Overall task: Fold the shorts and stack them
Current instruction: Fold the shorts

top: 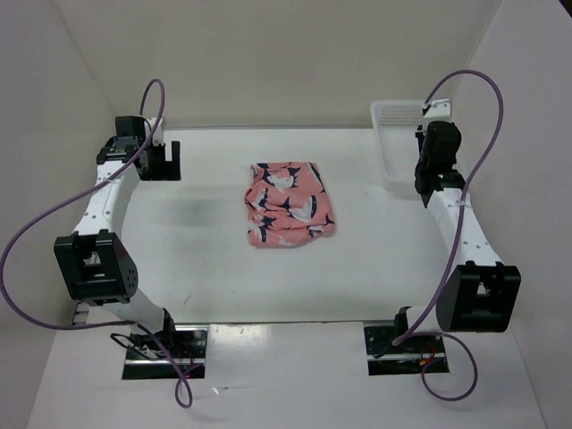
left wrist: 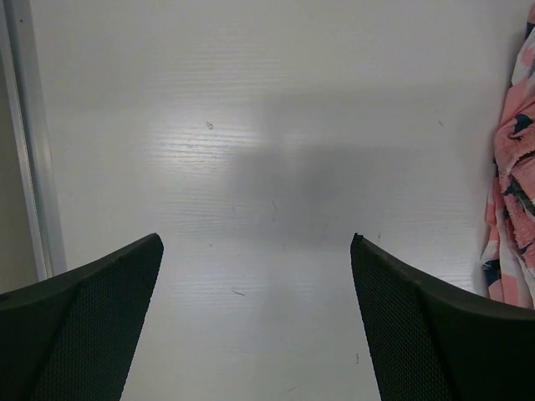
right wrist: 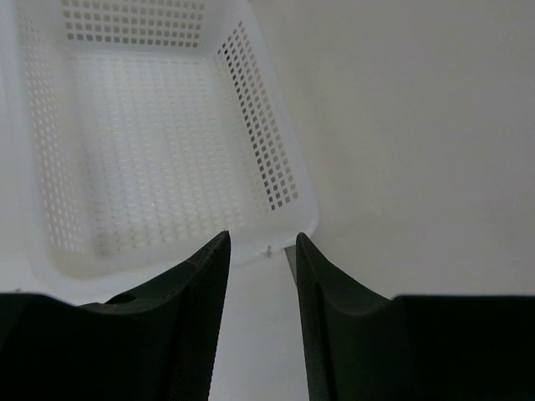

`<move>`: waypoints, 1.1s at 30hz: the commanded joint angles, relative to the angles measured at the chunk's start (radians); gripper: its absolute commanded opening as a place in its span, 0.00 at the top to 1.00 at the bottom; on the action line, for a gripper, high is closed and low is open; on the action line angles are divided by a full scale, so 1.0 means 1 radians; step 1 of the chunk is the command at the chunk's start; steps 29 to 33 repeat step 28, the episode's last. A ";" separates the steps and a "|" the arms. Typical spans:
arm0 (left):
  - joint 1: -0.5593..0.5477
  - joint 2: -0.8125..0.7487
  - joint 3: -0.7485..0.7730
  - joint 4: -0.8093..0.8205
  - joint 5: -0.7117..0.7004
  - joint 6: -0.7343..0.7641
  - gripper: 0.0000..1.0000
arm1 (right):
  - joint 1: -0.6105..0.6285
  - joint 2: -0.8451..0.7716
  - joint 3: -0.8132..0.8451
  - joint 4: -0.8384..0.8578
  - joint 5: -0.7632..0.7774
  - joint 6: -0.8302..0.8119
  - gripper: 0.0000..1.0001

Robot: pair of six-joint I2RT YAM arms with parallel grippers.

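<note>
– Lying in a rumpled bundle at mid-tabletop, the shorts (top: 288, 204) have nobody on them; both arms stand well apart from the cloth, one on each side.

– So which step is this?

– Looks like a gap between grasps. The bundle is compact but its edges are uneven, so whether that counts as a finished fold is hard to call. No second pair is in sight to stack on.

– And the left tool (left wrist: 257, 242)?

– Spread wide, nothing between the fingers, hanging over bare tabletop (top: 179, 241). Its wrist view catches the shorts only at the right edge.

– The right tool (right wrist: 262, 238)?

– Parted by just a narrow gap, gripping nothing, touching nothing. It points at the basket (right wrist: 276, 167), and no cloth shows in the part of the basket its wrist view takes in.

– What does the next move call for?

– Probably a reach back to the middle. If the fold needs squaring, each tool would want an edge of the cloth, pinched low against the tabletop. The right one would likely have to open wider first.
</note>
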 commanded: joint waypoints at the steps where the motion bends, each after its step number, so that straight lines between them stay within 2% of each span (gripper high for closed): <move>1: 0.007 -0.057 -0.028 0.038 0.033 0.004 0.00 | -0.003 -0.076 -0.033 0.059 -0.002 -0.002 0.57; 14: 0.007 -0.066 -0.090 0.075 0.044 0.004 0.00 | -0.003 -0.142 -0.134 0.050 -0.040 0.007 0.56; 33: 0.007 -0.084 -0.110 0.084 0.073 0.004 0.00 | -0.003 -0.151 -0.143 0.031 -0.059 0.026 0.52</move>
